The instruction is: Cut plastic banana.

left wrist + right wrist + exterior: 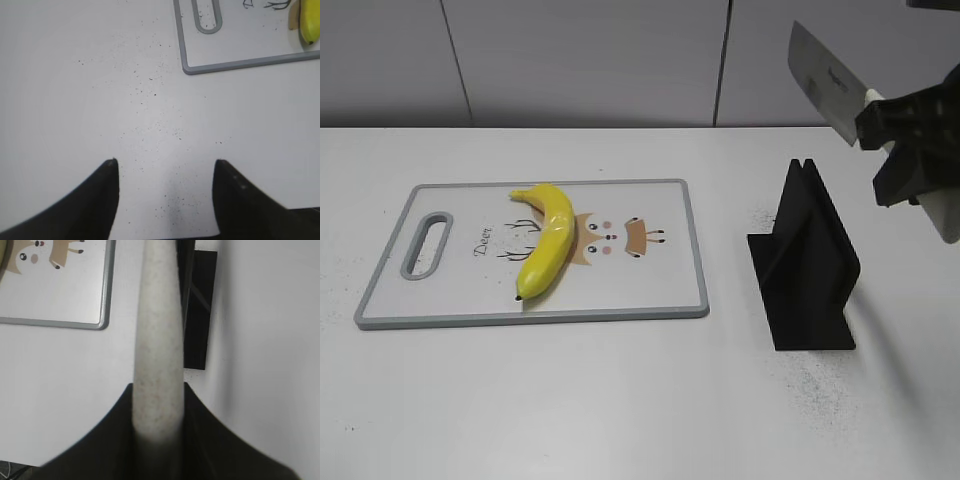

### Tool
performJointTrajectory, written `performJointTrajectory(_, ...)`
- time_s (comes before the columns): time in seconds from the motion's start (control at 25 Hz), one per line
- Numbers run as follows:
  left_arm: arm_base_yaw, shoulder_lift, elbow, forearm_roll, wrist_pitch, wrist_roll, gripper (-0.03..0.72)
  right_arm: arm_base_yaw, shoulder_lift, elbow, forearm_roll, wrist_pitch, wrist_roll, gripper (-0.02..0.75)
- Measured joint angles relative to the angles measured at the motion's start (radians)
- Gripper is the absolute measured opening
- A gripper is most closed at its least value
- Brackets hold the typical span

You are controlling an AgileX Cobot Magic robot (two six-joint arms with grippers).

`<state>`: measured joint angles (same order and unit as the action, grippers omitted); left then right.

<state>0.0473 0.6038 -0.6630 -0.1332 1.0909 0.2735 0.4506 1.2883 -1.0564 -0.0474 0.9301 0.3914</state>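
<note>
The plastic banana [548, 238] is glossy yellow and lies on the cutting board [650, 300] near its middle; its tip shows in the left wrist view [309, 25]. My right gripper [898, 150] is shut on the knife's pale speckled handle [157, 355] and holds the knife high at the right, its grey blade [825, 82] pointing up and left, above the black knife stand [805, 262]. My left gripper [165, 162] is open and empty over bare table, left of the board's handle end [205, 20]. It is out of the exterior view.
The black knife stand also shows in the right wrist view [197, 315], right of the board's corner [102, 320]. The board has a grey rim, a slot handle [428, 243] and a cartoon deer print. The white table is speckled with dark specks.
</note>
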Motion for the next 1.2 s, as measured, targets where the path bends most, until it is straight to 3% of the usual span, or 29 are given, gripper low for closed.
performJointTrajectory(0.24, 0.0, -0.222, 0.08, 0.0, 0.008, 0.0, 0.555, 0.0, -0.007, 0.062, -0.018, -0.023, 0.046, 0.161)
performJointTrajectory(0.6, -0.013, -0.436, 0.089, 0.0, 0.091, -0.008, 0.555, 0.0, -0.007, 0.114, -0.02, -0.045, 0.05, 0.161)
performJointTrajectory(0.84, -0.103, -0.467, 0.161, 0.0, 0.016, -0.01, 0.555, 0.0, -0.007, 0.115, -0.021, -0.064, 0.05, 0.161)
performJointTrajectory(1.2, -0.072, -0.468, 0.19, -0.001, 0.009, -0.029, 0.551, 0.0, -0.007, 0.123, -0.016, -0.067, 0.052, 0.161)
